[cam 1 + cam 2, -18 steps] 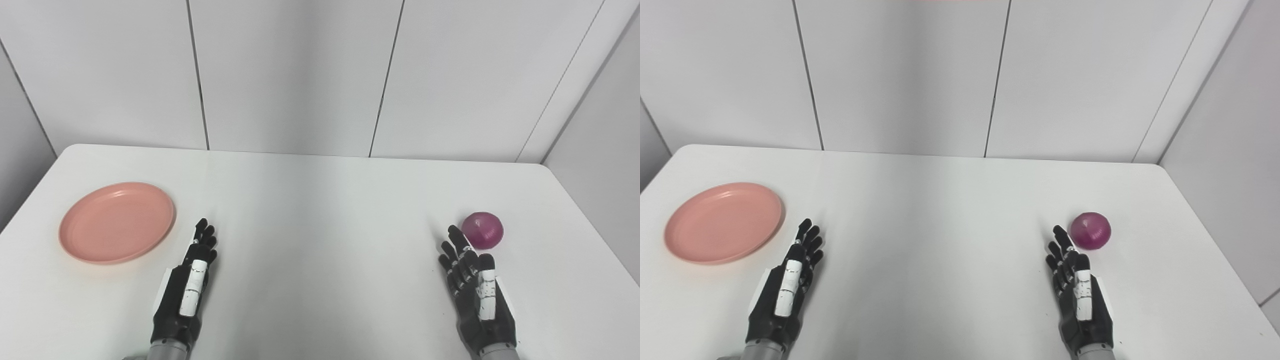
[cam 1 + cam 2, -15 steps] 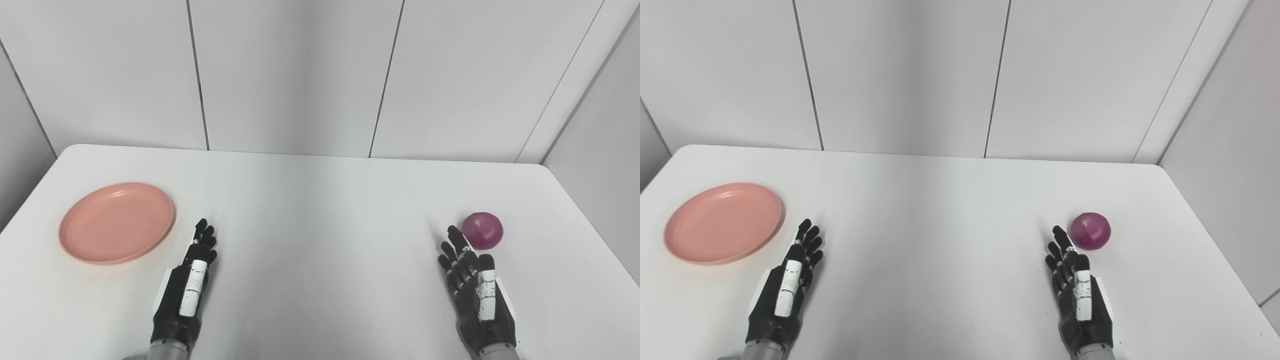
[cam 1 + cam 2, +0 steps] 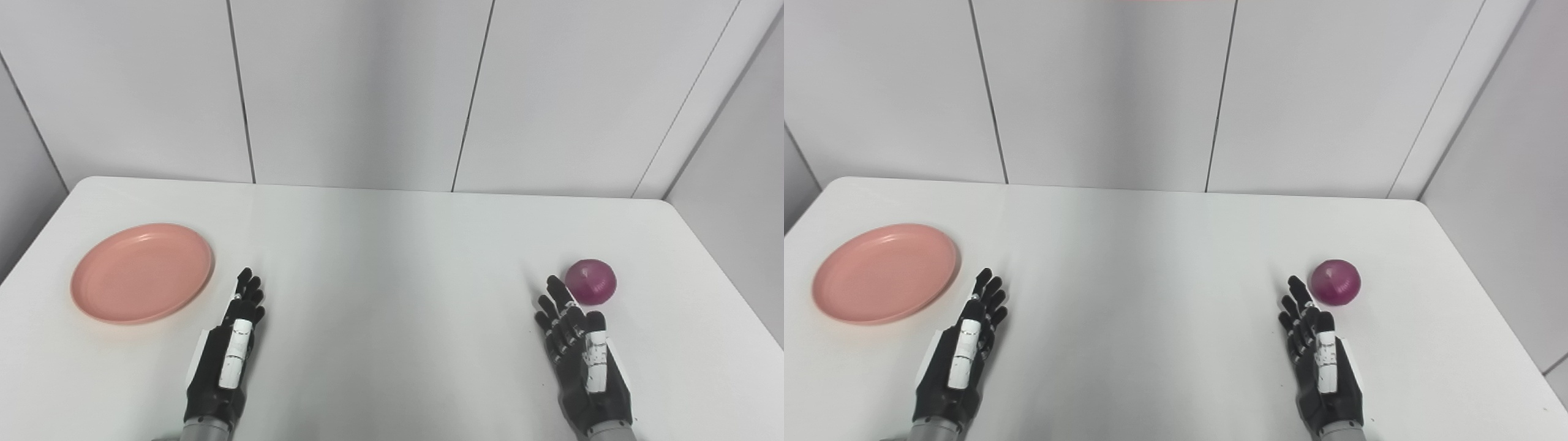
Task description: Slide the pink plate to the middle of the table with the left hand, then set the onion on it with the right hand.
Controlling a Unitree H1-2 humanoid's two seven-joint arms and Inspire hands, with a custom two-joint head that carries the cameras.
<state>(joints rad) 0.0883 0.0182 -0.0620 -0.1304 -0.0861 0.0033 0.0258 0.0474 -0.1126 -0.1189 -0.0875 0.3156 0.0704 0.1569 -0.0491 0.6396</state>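
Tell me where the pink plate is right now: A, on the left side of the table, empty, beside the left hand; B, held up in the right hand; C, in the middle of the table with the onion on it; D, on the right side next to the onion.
A: the pink plate lies empty on the table's left side, just beyond the open left hand, while the red onion sits far right.

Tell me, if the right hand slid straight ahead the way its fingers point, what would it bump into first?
Probably the onion: the right hand points up and slightly left, but the onion sits just ahead of its thumb side.
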